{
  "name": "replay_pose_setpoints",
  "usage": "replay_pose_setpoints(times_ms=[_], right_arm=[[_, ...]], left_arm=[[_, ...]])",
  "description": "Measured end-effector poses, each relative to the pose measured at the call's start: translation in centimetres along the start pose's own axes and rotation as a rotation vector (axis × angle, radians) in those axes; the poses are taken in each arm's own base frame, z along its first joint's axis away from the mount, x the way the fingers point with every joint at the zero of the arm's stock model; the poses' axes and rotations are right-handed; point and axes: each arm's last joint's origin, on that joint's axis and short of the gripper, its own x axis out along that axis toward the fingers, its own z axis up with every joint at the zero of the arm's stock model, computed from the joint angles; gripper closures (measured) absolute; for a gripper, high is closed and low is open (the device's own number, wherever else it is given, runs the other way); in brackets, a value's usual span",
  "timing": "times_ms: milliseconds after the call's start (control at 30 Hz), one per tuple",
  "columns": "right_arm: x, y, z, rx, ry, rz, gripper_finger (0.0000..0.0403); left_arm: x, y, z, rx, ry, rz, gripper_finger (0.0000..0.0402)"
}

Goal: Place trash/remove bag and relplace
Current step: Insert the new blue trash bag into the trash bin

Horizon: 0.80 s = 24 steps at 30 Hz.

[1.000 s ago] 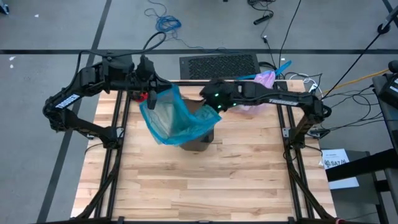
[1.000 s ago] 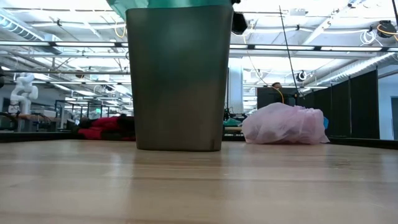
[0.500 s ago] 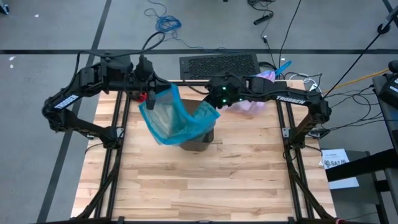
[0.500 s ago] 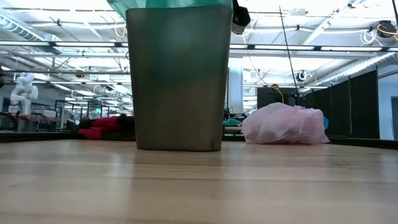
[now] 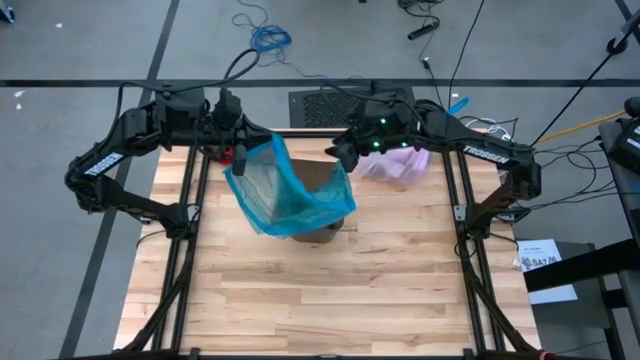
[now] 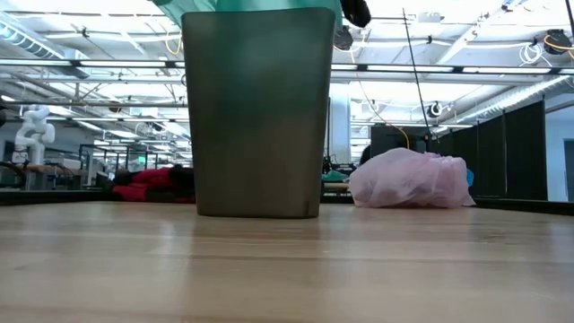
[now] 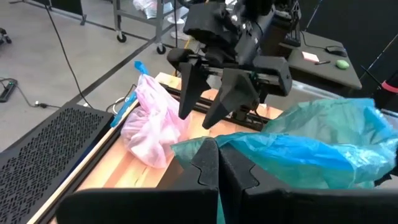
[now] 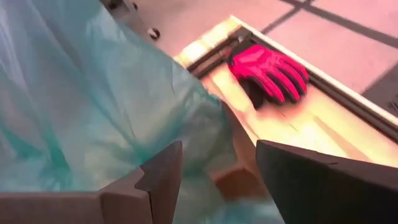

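Note:
A teal-green plastic bag (image 5: 290, 195) hangs open over a dark grey bin (image 6: 258, 112) at mid-table. My left gripper (image 5: 240, 148) is shut on the bag's far-left rim, above the bin. My right gripper (image 7: 199, 118) hovers open just past the bag's right rim, holding nothing; in its own wrist view its fingers (image 8: 158, 177) stand apart over the teal plastic (image 8: 93, 112). The pale pink bag (image 5: 395, 165) lies bunched on the table at the far right. My left gripper pinches the teal bag's rim (image 7: 208, 148) between its two shut fingers, at the far-left side of the bag's mouth. The fingers come from the table's left, slanting a little down. The plastic runs from them across to the bin, held up above its rim.
A red glove (image 8: 267, 71) lies on the table's far-left corner, behind the bin. The pink bag (image 6: 411, 179) sits right of the bin. Bare wood stretches along the near half of the table (image 5: 330, 300). Cables lie beyond the far right corner.
My right gripper has opened and let go of the teal bag's right rim, then risen and drawn back toward the table's far right corner. The bag's right side now lies slack over the bin.

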Motion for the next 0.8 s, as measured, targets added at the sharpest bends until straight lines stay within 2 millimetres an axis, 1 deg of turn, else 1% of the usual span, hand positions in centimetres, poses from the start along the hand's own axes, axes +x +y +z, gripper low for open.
replay_pose_setpoints(times_ms=[67, 133, 200, 267, 367, 400, 500, 600, 667, 800], right_arm=[[-1.3, 0.0, -0.1, -0.007, 0.018, -0.019, 0.0210], [-3.6, 0.5, 0.1, -0.032, 0.003, -0.028, 0.0227], [-5.2, 1.2, -0.7, -0.061, 0.029, -0.071, 0.0257], [-5.7, 2.2, -2.0, -0.097, 0.092, -0.073, 0.0299], [-5.1, 4.3, -4.3, -0.154, 0.189, -0.046, 0.0374], [-4.9, 5.1, -5.0, -0.171, 0.192, -0.039, 0.0388], [-4.9, 7.2, -6.5, -0.186, 0.170, 0.012, 0.0393], [-3.7, 8.3, -7.5, -0.174, 0.139, 0.033, 0.0401], [-2.5, 8.4, -7.7, -0.161, 0.118, 0.029, 0.0401], [0.0, 7.6, -7.5, -0.152, 0.123, -0.013, 0.0402]], left_arm=[[0.0, 0.0, 0.0, -0.014, 0.001, 0.000, 0.0402], [0.0, 0.0, 0.0, -0.015, 0.000, 0.001, 0.0402], [0.0, 0.0, 0.0, -0.016, 0.000, 0.002, 0.0402], [0.0, 0.0, 0.0, -0.017, 0.000, 0.004, 0.0402], [0.0, 0.1, 0.0, -0.018, -0.001, 0.008, 0.0402], [0.0, 0.1, 0.0, -0.018, -0.001, 0.008, 0.0402], [0.0, 0.1, 0.0, -0.018, -0.002, 0.013, 0.0402], [0.0, 0.2, 0.0, -0.018, -0.004, 0.025, 0.0402], [0.0, 0.2, 0.0, -0.019, -0.006, 0.030, 0.0402], [0.0, 0.3, 0.0, -0.020, -0.005, 0.033, 0.0402]])
